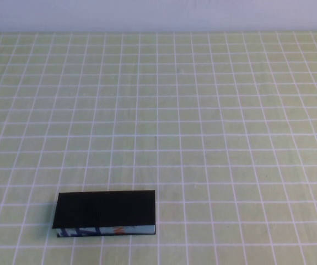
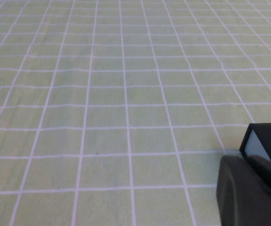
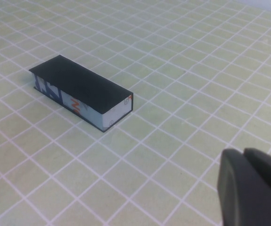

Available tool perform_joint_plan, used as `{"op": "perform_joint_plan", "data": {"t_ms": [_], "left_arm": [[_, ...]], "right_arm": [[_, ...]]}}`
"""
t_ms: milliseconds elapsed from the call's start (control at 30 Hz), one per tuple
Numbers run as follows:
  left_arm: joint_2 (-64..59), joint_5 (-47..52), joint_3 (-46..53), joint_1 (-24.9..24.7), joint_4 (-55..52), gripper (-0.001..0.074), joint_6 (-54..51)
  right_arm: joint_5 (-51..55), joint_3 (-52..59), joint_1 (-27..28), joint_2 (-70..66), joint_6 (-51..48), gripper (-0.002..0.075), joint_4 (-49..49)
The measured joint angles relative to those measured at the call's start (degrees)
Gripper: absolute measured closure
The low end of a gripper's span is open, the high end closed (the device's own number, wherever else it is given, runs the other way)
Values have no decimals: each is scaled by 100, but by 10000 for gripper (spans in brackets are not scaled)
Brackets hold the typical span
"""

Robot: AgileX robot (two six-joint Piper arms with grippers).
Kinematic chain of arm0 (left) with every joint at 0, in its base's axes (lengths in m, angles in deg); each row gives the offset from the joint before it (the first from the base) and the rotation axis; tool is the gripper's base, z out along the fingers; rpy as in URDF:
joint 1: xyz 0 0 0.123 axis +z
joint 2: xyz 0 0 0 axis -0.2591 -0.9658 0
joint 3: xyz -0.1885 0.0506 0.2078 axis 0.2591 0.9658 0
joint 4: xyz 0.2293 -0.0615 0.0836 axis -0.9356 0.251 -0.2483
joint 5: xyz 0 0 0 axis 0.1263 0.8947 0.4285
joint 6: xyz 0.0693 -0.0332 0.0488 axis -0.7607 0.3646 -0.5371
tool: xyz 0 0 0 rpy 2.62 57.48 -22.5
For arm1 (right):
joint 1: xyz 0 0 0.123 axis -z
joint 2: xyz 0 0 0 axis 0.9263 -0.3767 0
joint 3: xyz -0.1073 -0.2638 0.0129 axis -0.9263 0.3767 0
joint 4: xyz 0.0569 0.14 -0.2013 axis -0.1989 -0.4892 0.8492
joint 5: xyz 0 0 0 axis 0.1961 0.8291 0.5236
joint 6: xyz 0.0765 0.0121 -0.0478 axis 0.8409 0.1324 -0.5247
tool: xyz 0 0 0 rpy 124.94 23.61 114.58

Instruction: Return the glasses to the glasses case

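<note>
Left end effector beside closed glasses case, right end effector apart — both shut, empty

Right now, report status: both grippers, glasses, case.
Left gripper off the case's corner, right gripper back from the case; neither arm in high view. Glasses case shut, near table edge, left. Glasses not visible. Nothing blocking.

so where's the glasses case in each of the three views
High view: the glasses case lies shut near the bottom edge, left of centre, patterned edge toward the camera.
Left wrist view: only one pale end of it shows at the right edge, above the left gripper.
Right wrist view: it lies whole, upper left, apart from the right gripper at lower right.
Shared landmark: the green checked tablecloth.
</note>
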Motion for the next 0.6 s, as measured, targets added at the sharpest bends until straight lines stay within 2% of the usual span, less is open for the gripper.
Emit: {"op": "perform_joint_plan", "data": {"t_ms": [167,267,467,600], "left_arm": [[0,0,0,0,0,738,0],[0,0,0,0,0,738,0],[0,3,0,0,0,738,0],[0,3,0,0,0,738,0]], "right_arm": [[0,0,66,0,0,743,-27],[0,0,420,50,0,743,-163],[-5,10,1656,181,0,743,-253],[-375,272,2381,487,12,743,-75]]}}
